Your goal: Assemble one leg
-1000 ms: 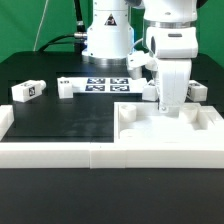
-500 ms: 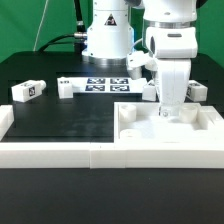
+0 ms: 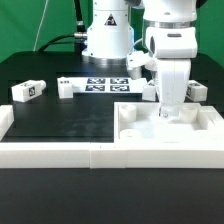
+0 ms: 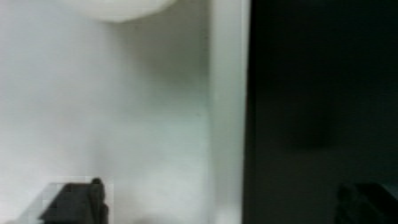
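- The gripper [image 3: 165, 110] points straight down over the near-right part of the table, with its fingertips lowered into the white tabletop [image 3: 200, 135], a tray-like part with a raised rim.
- Pincer state: in the wrist view the two dark fingertips [image 4: 75, 200] stand wide apart. Only the pale tabletop surface, one raised edge and the black table lie between them. The pincer is spread and grips nothing.
- A round pale feature [image 4: 116, 8] shows on the tabletop surface ahead of the fingertips. What it is cannot be told.
- The nearest leg [image 3: 197, 90] lies on the black table [image 3: 70, 125], behind the tabletop's far rim and just beside the gripper on the exterior view's right. Its dark tag faces the camera. It is apart from the fingers and does not touch them.
- A partly hidden white block [image 3: 147, 92] sits just beside the gripper on the exterior view's left. It cannot be told whether this is a leg.
- The middle leg [image 3: 68, 86] lies well apart from the gripper, towards the exterior view's left, touching or just beside the end of the marker board [image 3: 105, 84].
- The far leg [image 3: 27, 92] lies further still to the exterior view's left, near the table edge, with its tag visible.
- A long white rail [image 3: 50, 150] runs across the table and meets the tabletop's near-left corner.
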You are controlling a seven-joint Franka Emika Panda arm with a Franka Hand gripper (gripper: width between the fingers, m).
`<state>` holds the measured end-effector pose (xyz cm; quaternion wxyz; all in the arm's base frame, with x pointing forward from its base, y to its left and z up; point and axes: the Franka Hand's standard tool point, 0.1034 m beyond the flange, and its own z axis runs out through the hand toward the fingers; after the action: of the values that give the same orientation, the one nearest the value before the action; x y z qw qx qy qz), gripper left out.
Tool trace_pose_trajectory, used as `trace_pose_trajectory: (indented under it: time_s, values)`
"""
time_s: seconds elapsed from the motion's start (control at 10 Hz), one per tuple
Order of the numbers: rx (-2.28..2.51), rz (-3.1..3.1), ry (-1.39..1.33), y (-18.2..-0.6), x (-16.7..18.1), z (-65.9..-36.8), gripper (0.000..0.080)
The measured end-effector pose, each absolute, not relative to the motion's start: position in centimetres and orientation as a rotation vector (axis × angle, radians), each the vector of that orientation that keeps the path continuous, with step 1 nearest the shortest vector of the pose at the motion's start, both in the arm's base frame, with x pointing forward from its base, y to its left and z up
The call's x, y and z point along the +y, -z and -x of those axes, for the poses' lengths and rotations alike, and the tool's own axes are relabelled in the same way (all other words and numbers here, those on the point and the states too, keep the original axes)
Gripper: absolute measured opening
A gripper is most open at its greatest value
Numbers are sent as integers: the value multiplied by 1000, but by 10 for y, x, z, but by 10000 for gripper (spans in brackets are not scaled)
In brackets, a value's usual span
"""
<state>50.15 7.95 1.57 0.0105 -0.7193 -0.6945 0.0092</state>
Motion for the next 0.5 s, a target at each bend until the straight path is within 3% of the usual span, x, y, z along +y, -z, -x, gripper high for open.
trace_pose_trajectory:
  time_s: [0.3,0.5]
  values:
    - [-2029,2396,-21,-43,88,-476,648]
    - [-1904,2498,-36,-52,106,-453,648]
